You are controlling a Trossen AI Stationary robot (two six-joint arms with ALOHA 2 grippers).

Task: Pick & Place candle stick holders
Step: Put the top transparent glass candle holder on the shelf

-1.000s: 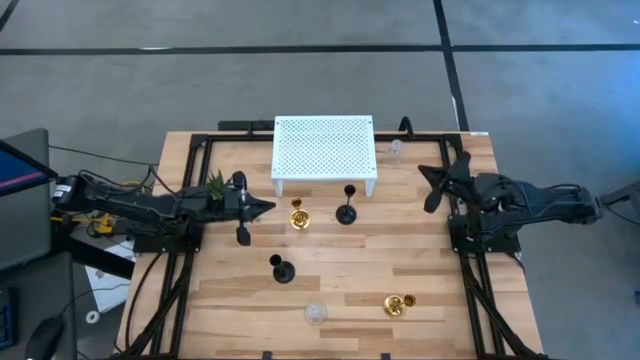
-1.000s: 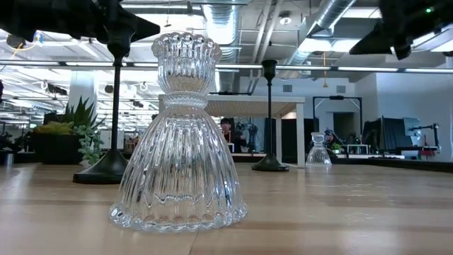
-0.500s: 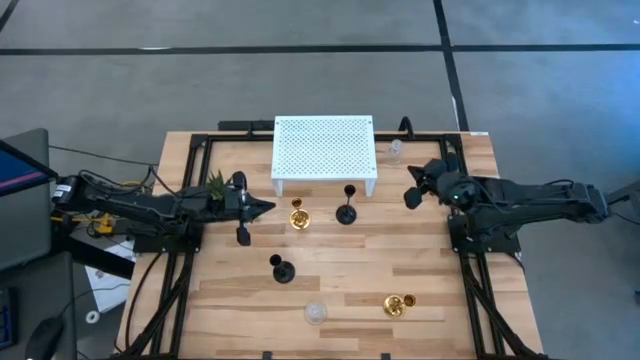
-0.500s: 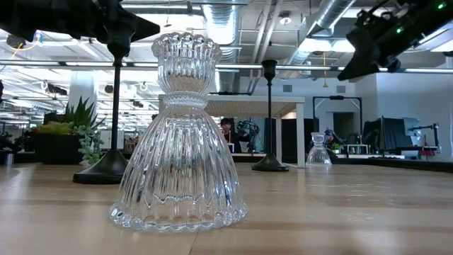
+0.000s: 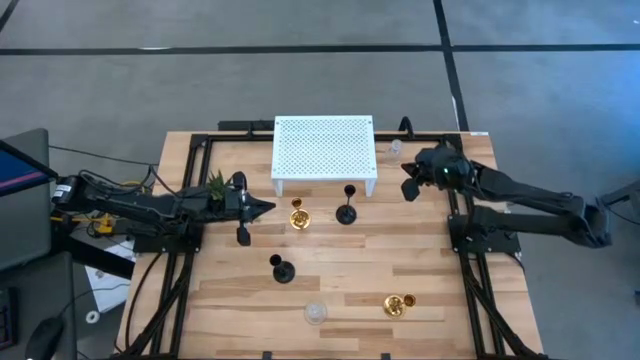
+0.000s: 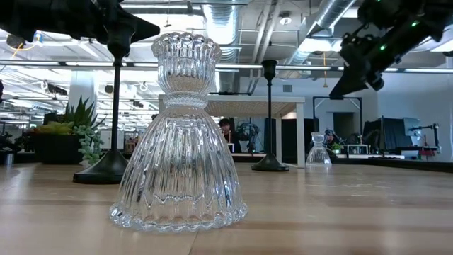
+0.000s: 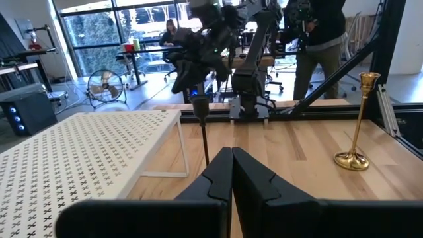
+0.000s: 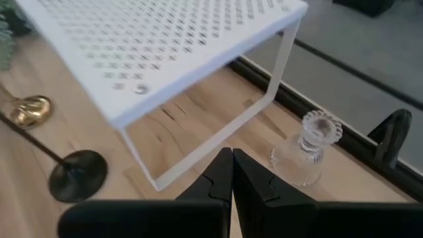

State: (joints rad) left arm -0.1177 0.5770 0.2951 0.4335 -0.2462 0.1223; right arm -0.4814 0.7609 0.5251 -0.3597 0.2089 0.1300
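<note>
Right gripper (image 5: 408, 187), fingers pressed together and holding nothing, hangs over the table (image 5: 430, 270) near the white perforated shelf (image 5: 323, 145), close to a clear glass holder (image 8: 305, 152) that seems to stand just beside the shelf's corner. Left gripper (image 5: 266, 206), also closed and empty, points at a gold holder (image 5: 298, 216) and a black holder (image 5: 346, 210) in front of the shelf.

A perforated rack (image 5: 323, 147) is set at the back middle of the tabletop (image 5: 430, 270). Just before it two candle stick holders (image 5: 297, 216) (image 5: 346, 210) are placed side by side, and another (image 5: 395, 150) at its right. A plant (image 5: 215, 184) is found left of the rack. Three more holders (image 5: 282, 270) (image 5: 316, 313) (image 5: 396, 304) are spread nearer the front.
</note>
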